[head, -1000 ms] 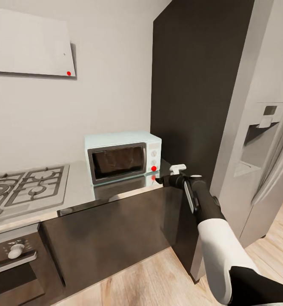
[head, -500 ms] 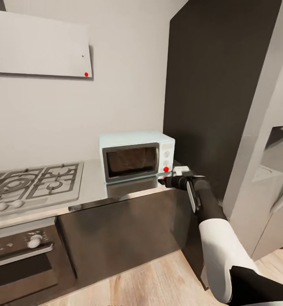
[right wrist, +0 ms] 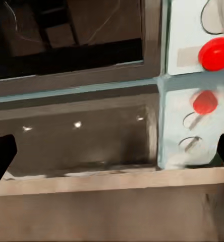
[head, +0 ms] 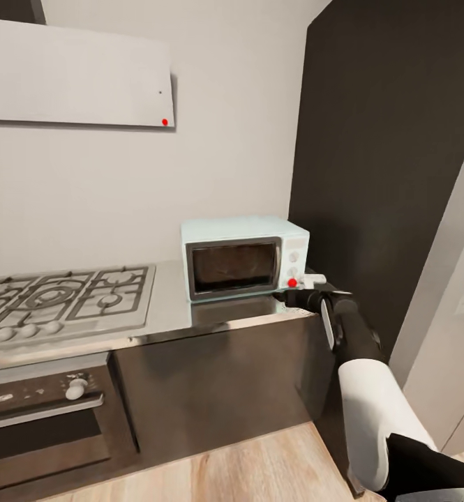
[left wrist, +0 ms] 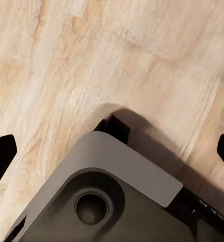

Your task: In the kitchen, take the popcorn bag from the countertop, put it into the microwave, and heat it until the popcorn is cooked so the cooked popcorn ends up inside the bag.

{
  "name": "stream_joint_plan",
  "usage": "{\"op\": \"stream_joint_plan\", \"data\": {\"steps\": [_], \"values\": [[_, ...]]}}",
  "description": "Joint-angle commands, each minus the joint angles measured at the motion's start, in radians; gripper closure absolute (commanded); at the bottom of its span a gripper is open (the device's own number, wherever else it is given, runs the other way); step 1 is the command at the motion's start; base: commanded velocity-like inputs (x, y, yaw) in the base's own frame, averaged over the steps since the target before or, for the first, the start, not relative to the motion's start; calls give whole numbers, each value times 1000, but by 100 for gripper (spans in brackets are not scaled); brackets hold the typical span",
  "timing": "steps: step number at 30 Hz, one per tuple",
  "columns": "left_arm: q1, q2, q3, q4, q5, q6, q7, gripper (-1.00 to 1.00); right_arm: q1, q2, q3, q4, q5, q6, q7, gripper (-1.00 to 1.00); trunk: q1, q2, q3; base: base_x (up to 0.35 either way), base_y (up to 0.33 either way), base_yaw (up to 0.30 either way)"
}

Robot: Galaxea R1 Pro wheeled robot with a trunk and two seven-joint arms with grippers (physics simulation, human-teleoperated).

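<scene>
View panned left since earlier frame, microwave [head: 245, 258] on countertop [head: 169, 314], door closed, right gripper [head: 296, 291] nearer its red button [head: 292, 282], fingers wide apart, empty, left gripper [left wrist: 112, 146] spread over floor [left wrist: 92, 60].

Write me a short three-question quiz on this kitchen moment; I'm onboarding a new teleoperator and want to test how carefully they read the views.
1. True or false: the microwave door is shut.
2. What lies on the countertop on the robot's left of the microwave? A) a sink B) a gas hob C) a kettle
3. Which gripper is at the microwave's red button?

Key:
1. True; the dark glass door sits flush with the front.
2. B; the gas hob has grates and front knobs.
3. The right gripper, with its wrist view looking at the button and its reflection on the steel top.
</scene>
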Motion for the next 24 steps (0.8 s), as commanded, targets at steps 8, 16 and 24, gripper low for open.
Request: {"op": "stream_joint_plan", "data": {"steps": [8, 16, 24], "values": [[-1, 1, -8, 0, 9, 0, 3, -100, -1, -5, -23, 57, 13, -92, 8, -100, 0, -1, -1, 219, -196, 2], [-1, 0, -8, 0, 9, 0, 3, -100, -1, -56, -22, 92, 15, -188, 16, -100, 0, -1, -1, 219, -195, 0], [-1, 0, -8, 0, 9, -1, 3, -100, -1, -78, -22, 128, 17, -219, 31, 100, 0, -1, -1, 44, -37, 0]]}}
